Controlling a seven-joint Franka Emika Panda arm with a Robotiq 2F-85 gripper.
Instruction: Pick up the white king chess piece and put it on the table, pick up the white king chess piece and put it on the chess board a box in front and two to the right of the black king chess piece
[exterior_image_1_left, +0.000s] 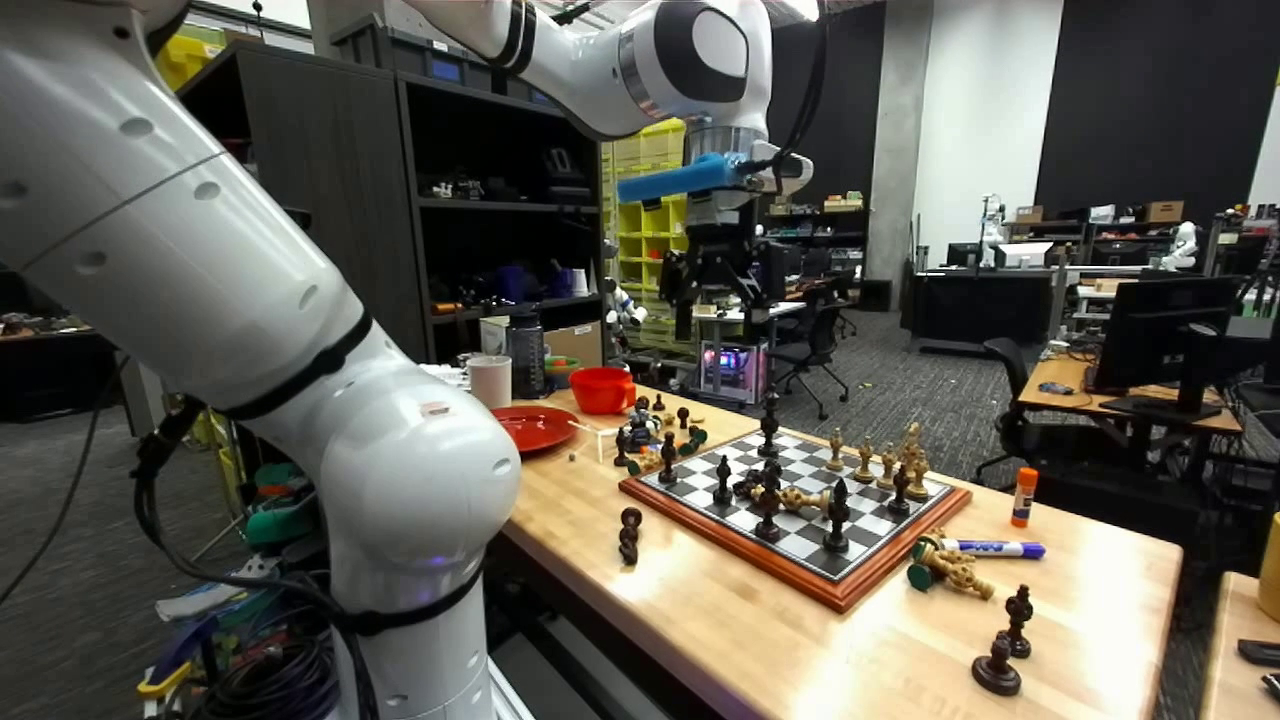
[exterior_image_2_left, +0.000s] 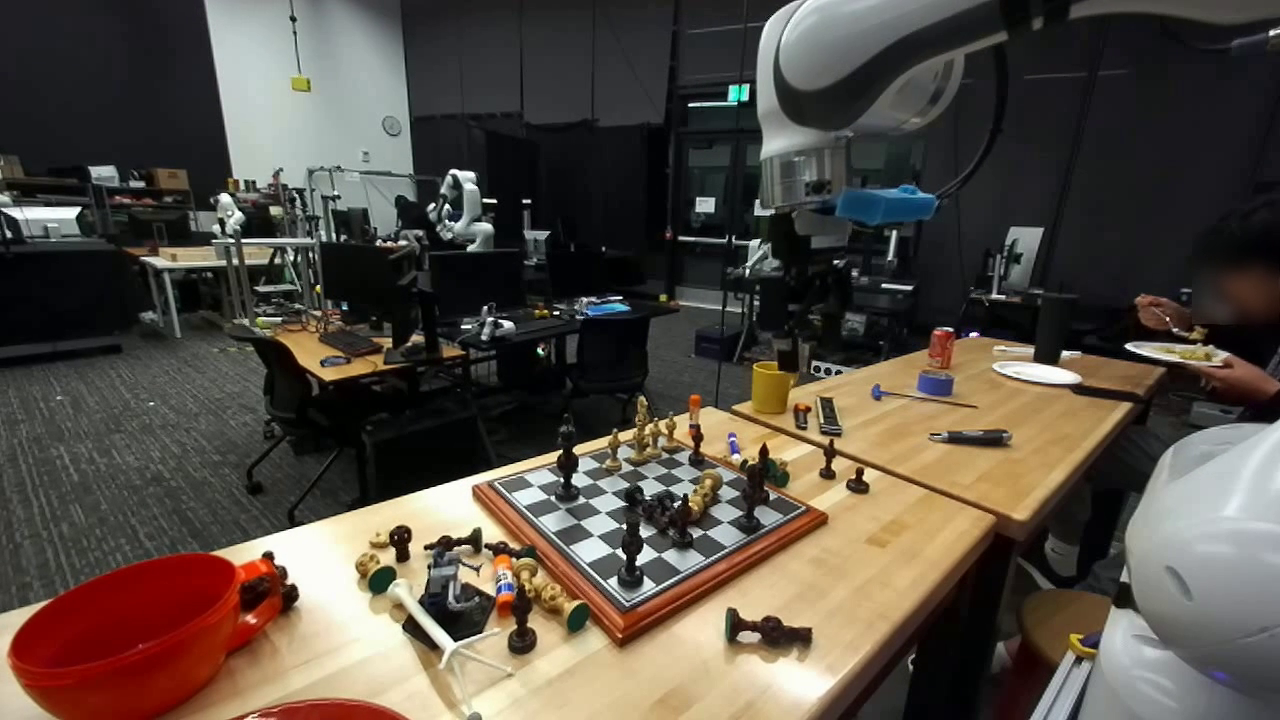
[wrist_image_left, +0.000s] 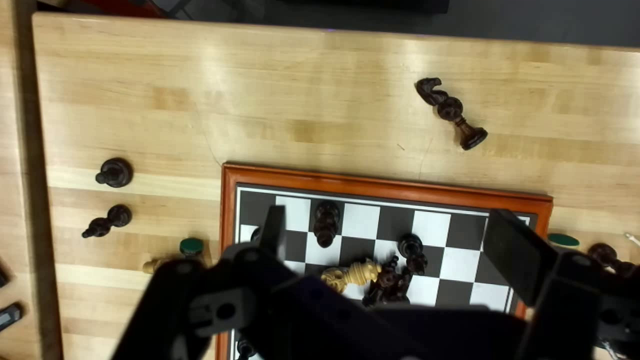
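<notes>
The chess board (exterior_image_1_left: 730, 538) (exterior_image_2_left: 720, 571) (wrist_image_left: 387, 186) lies on the light-wood table (exterior_image_1_left: 700, 610) (exterior_image_2_left: 870, 560) (wrist_image_left: 300, 100). A light crowned piece, possibly the white king (exterior_image_1_left: 805, 498) (exterior_image_2_left: 704, 492) (wrist_image_left: 352, 275), lies on its side on the board, against fallen dark pieces (wrist_image_left: 389, 286). A tall dark piece, possibly the black king (exterior_image_1_left: 768, 425) (exterior_image_2_left: 567, 465), stands upright near a board edge; I cannot tell for sure. My gripper (exterior_image_1_left: 720, 305) (exterior_image_2_left: 790, 350) (wrist_image_left: 397, 240) is high above the board, open and empty. Its body hides the board's lower part in the wrist view.
Several dark and light pieces stand on the board. A dark piece (exterior_image_1_left: 629, 535) (exterior_image_2_left: 768, 628) (wrist_image_left: 452, 114) lies beside it. A marker (exterior_image_1_left: 995, 549), a glue stick (exterior_image_1_left: 1024, 497), fallen light pieces (exterior_image_1_left: 950, 570), a red bowl (exterior_image_1_left: 602, 390) and a small white tripod (exterior_image_2_left: 440, 620) surround it.
</notes>
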